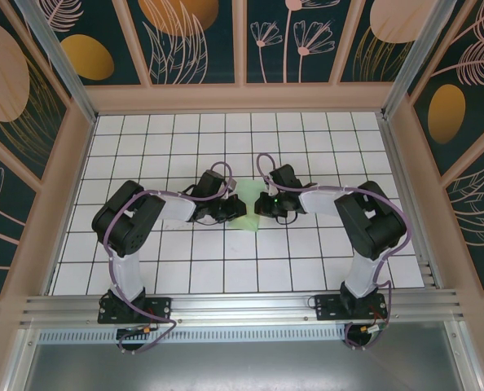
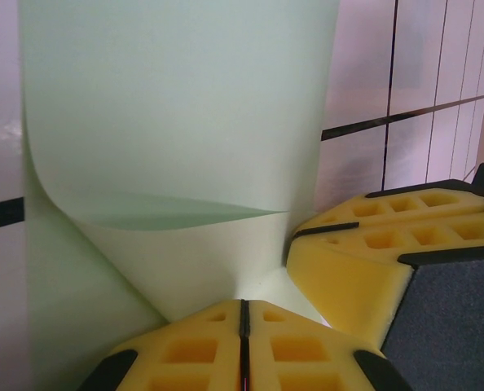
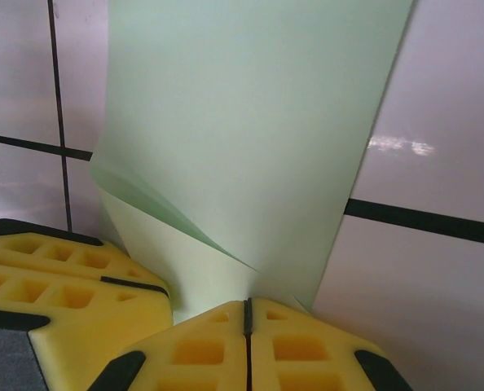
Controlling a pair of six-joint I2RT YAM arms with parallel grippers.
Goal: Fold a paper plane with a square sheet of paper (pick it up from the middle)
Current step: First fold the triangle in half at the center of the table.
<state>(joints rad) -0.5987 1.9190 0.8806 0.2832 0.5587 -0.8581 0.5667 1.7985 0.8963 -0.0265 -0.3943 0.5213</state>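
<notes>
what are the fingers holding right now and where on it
The green sheet of paper, held by both: left gripper and right gripper are shut on it next to each other, where the sheet curls over.

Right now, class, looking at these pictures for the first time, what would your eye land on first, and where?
The left gripper and right gripper face each other head-on, close together, at the middle of the white grid table. Between them sits the pale green sheet. In the wrist views it curls upward from shut yellow fingers.
</notes>
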